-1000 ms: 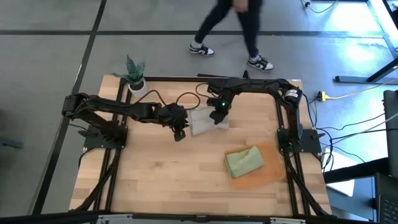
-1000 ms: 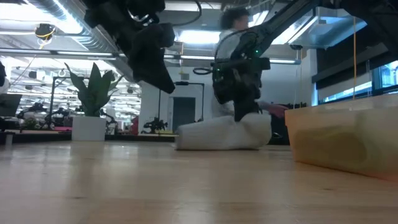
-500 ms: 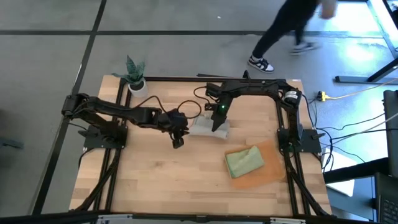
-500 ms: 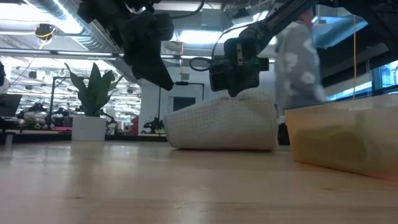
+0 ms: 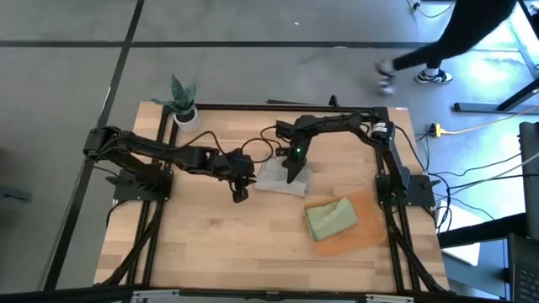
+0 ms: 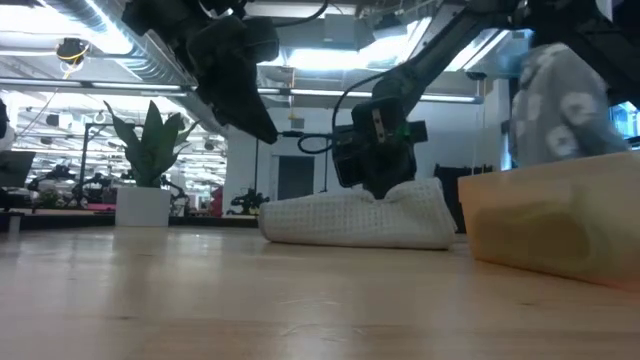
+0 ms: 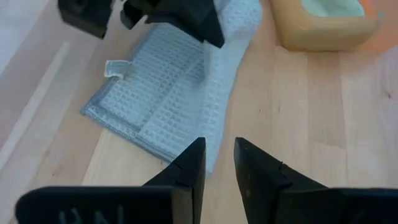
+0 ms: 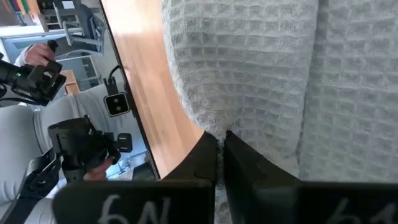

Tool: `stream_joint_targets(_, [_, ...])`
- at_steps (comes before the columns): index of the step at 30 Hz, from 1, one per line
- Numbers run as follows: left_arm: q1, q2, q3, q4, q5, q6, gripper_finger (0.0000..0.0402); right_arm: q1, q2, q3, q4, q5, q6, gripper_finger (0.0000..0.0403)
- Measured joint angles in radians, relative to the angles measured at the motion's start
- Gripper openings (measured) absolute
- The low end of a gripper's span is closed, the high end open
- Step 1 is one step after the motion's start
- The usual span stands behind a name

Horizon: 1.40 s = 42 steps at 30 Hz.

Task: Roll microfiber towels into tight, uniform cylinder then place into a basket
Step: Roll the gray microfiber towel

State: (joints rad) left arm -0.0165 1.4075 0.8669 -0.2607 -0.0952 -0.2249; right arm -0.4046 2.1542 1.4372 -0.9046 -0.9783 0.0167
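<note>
The right gripper (image 5: 292, 174) was pinching the edge of the grey towel (image 5: 280, 178), fingers closed together; since a second before, the towel had been dragged nearer the basket (image 5: 358, 238). The left gripper (image 5: 239, 195) was held just beside the grey towel, fingers parted, empty. The green towel (image 5: 331, 219) lay bundled in the basket (its roll was hard to judge).
</note>
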Motion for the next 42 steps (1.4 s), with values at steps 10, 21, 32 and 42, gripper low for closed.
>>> stream_joint_targets(10, [-0.013,0.021,0.000,0.003,0.000,0.033,0.0075,0.000,0.006,0.000,0.014,0.071,0.012,0.0016])
stream_joint_targets(21, [-0.012,0.094,0.000,0.033,0.009,0.052,0.0076,0.000,0.006,0.000,0.009,0.182,0.035,0.0016])
stream_joint_targets(32, [-0.008,0.197,0.000,0.157,0.065,0.137,0.0076,0.000,0.006,0.000,0.009,0.182,0.035,0.0016])
stream_joint_targets(42, [0.000,0.282,0.000,0.195,-0.043,0.180,0.0076,0.000,0.006,0.000,0.012,0.182,0.035,0.0016])
